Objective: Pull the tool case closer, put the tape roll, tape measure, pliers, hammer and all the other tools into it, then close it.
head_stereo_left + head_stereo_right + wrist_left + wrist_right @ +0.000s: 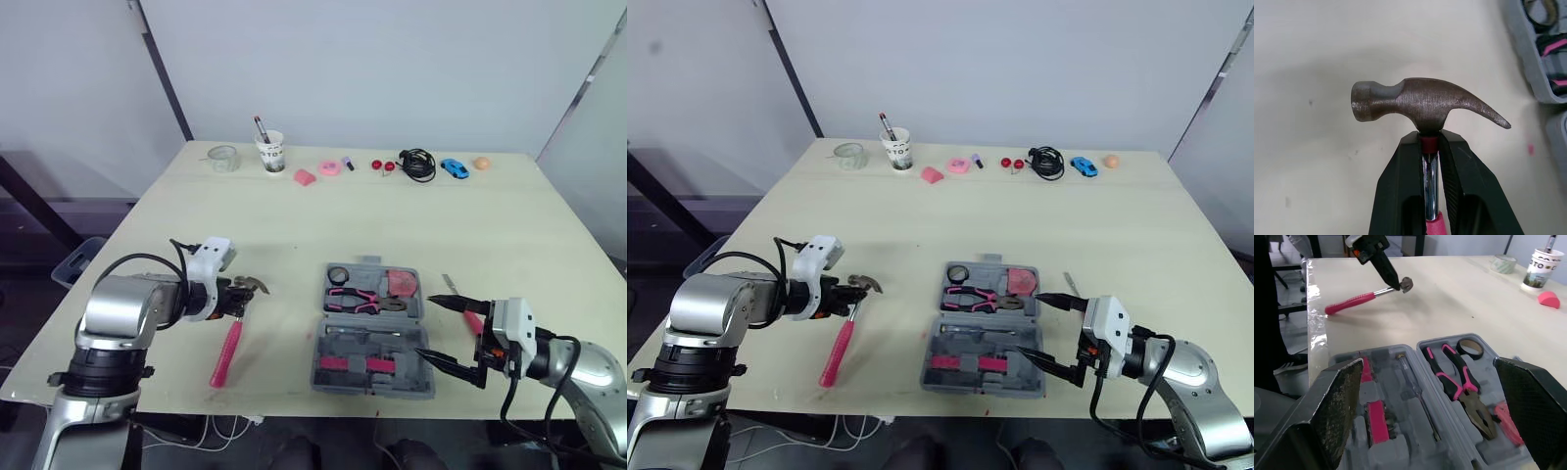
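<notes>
The grey tool case lies open near the table's front edge. Its far half holds a black tape roll, pink-handled pliers and a red tape measure. A screwdriver and pink inserts sit in the near half. Left of the case is the pink-handled hammer. My left gripper is shut on its neck just under the steel head. My right gripper stands open at the case's right side, fingers wide apart. A small pink-handled tool lies beside it.
Along the far edge stand a clear tape roll, a cup with pens, pink bits, a black cable, a blue toy car and an orange ball.
</notes>
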